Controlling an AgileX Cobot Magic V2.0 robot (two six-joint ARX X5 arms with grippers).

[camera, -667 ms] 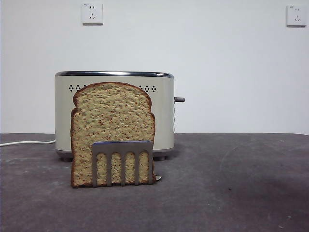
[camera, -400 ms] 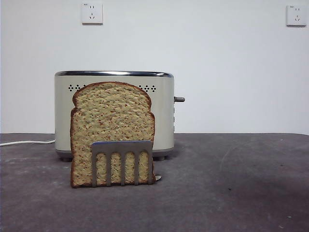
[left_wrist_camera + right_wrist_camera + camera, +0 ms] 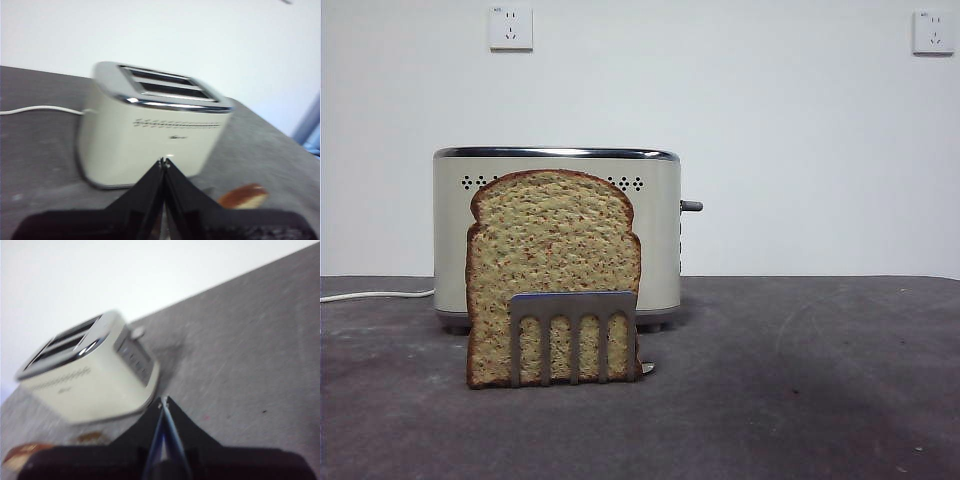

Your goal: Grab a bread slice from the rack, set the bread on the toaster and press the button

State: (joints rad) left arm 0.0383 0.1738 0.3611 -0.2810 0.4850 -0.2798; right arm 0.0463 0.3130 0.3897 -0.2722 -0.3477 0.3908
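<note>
The tan speckled slice of bread [image 3: 553,270] stands in the small shiny metal rack [image 3: 574,335], before the cream boxy toaster [image 3: 557,235]. Left fingers [image 3: 163,162] and right fingers [image 3: 163,400] are pressed together, beyond them the toaster.

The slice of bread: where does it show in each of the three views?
Front view: slice of bread upright in the rack, before the toaster.
Left wrist view: only its crusty top, beside the toaster.
Right wrist view: a blurred brown edge.
Shared landmark: the toaster.
</note>
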